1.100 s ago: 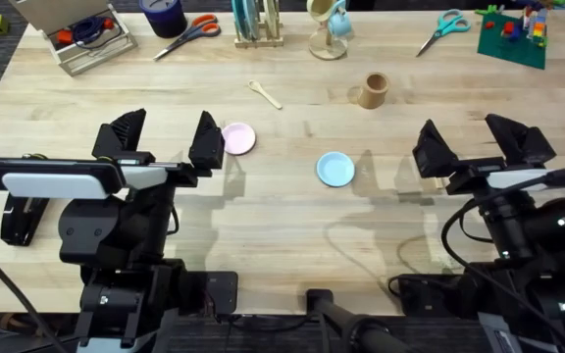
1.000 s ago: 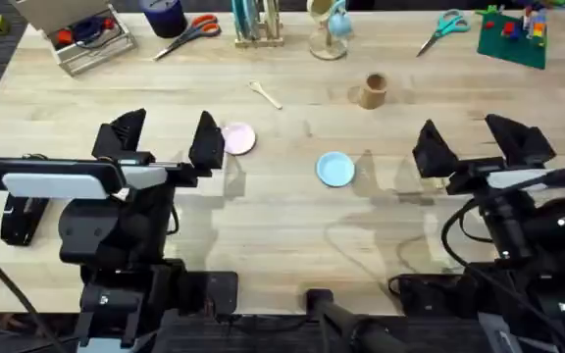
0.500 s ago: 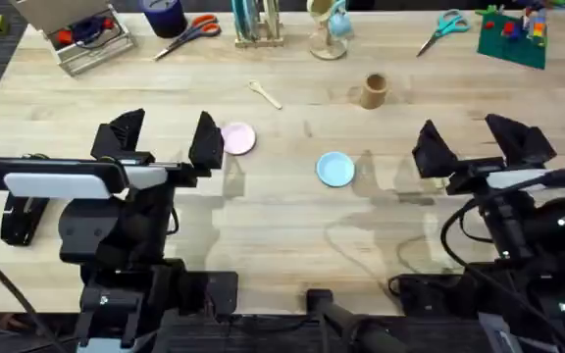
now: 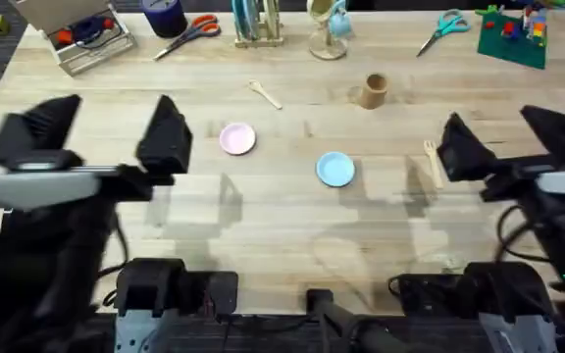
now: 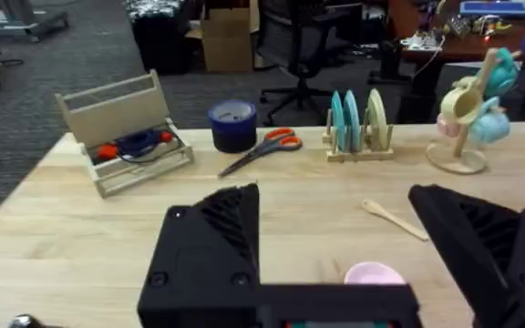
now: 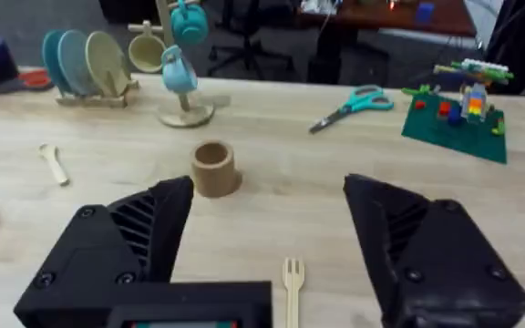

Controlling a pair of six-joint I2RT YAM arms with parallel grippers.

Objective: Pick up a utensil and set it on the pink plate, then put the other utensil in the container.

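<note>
The wooden spoon (image 4: 264,93) (image 5: 395,219) (image 6: 53,162) lies flat on the table toward the back. In front of it and slightly left sits the pink plate (image 4: 236,138) (image 5: 372,272), with nothing on it. At the back right of centre stands the tan wooden cup (image 4: 373,90) (image 6: 213,169). The wooden fork (image 4: 430,157) (image 6: 292,278) lies just left of my right gripper (image 4: 508,147) (image 6: 270,187), which hangs open and holds nothing. My left gripper (image 4: 101,137) (image 5: 334,199) is open too, raised to the left of the pink plate.
A light blue plate (image 4: 335,169) sits mid-table. Along the back edge stand a wooden toolbox (image 4: 86,34), a dark blue cup (image 4: 163,12), orange scissors (image 4: 192,34), a dish rack (image 4: 255,22), a mug tree (image 4: 330,29), teal scissors (image 4: 441,29) and a green brick plate (image 4: 513,34).
Both arms have risen toward the camera and look larger. The left gripper has shifted left, away from the pink plate. The right gripper has shifted right, uncovering the fork.
</note>
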